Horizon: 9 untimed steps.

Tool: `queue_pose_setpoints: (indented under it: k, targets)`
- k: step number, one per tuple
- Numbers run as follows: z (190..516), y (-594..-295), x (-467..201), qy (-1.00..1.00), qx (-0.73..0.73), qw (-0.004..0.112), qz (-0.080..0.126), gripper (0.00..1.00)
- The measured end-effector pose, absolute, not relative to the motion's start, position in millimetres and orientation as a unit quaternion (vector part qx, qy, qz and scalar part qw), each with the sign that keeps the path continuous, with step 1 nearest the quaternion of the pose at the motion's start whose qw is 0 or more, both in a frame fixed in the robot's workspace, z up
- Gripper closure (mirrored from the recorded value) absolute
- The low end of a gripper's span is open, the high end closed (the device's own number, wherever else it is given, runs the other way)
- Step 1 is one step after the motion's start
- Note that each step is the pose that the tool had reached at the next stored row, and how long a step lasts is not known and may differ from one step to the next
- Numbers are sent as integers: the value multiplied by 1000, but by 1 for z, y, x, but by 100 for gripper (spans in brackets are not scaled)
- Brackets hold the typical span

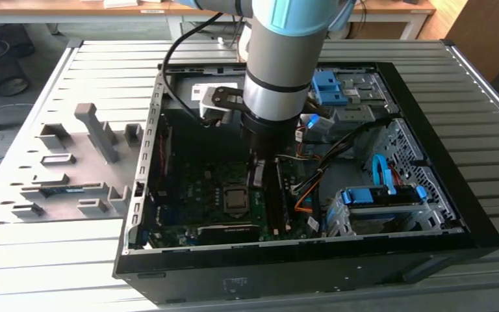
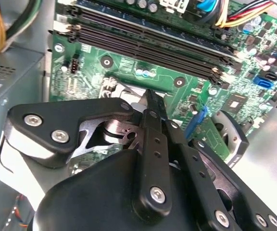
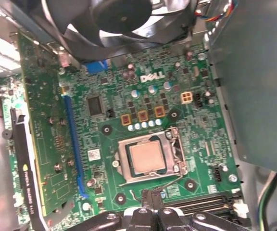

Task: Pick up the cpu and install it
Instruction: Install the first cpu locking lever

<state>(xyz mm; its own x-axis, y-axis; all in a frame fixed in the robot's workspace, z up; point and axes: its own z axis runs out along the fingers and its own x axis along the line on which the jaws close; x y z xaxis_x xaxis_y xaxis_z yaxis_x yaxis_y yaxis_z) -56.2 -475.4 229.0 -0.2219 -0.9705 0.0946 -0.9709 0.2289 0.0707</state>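
In the exterior view my arm (image 1: 275,65) reaches down into the open computer case (image 1: 319,260), which lies on the slatted tabletop (image 1: 76,273), and my hand (image 1: 258,174) hangs over the green board (image 1: 206,195); the square socket (image 1: 234,199) sits just past it toward 7 o'clock. A grey tray (image 1: 67,169) with upright blocks lies on the tabletop at 9 o'clock from the case. In the second wrist view my hand (image 2: 150,108) shows its black links and screws, with the finger (image 2: 153,103) tips drawn tight together, nothing between them that I can see, pointing at the board just short of the long dark memory slots (image 2: 143,45). In the first wrist view the chip (image 3: 145,158) lies flat inside the socket frame (image 3: 150,159), its dull metal face up, level with the frame, and my hand (image 3: 150,197) stands just beside the frame toward 6 o'clock, apart from the chip. A black fan (image 3: 124,19) sits at 12 o'clock, and a card (image 3: 47,134) stands on edge at 9 o'clock.
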Motion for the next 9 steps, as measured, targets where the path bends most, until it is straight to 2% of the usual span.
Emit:
queue_pose_setpoints:
  k: [9]
  targets:
    - [216, -479, -56, -774, 630, 64, 7, 90]
